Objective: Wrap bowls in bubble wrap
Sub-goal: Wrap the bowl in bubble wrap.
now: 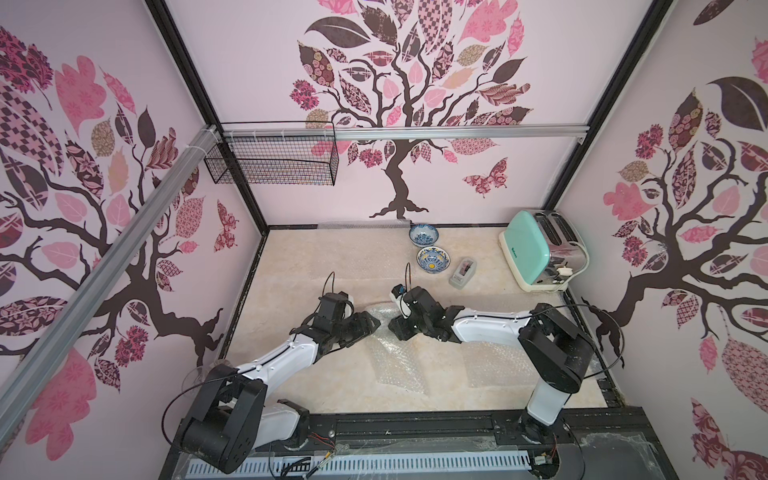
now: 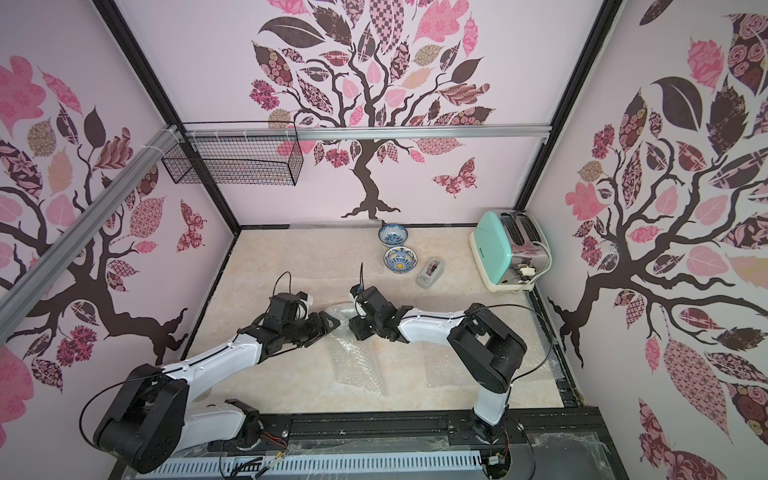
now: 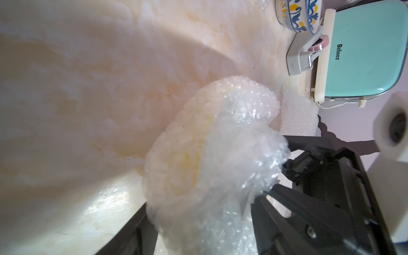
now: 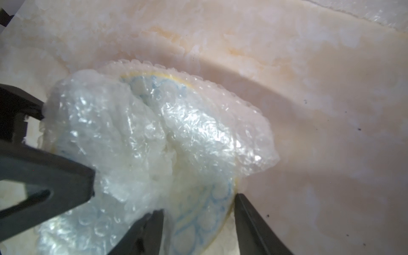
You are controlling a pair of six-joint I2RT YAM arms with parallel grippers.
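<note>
One bowl (image 3: 194,159), bundled in bubble wrap (image 3: 242,123), sits at bench (image 1: 311,266) centre between part-open left fingers (image 3: 293,209); right fingers (image 4: 141,236) are straddling its rim, grip unclear. Blue-and-white bowl (image 1: 423,235) and yellow-accented bowl (image 1: 433,259) are waiting bare at one o'clock.

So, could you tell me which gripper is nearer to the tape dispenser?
Right. The right gripper is at the wrapped bowl on the side facing the tape dispenser; the left gripper is around the bowl on the opposite side.

Pattern of bowl (image 4: 198,212) dim under bubble wrap (image 4: 123,132); second bowl (image 3: 295,15) cut by frame edge, left wrist view.
</note>
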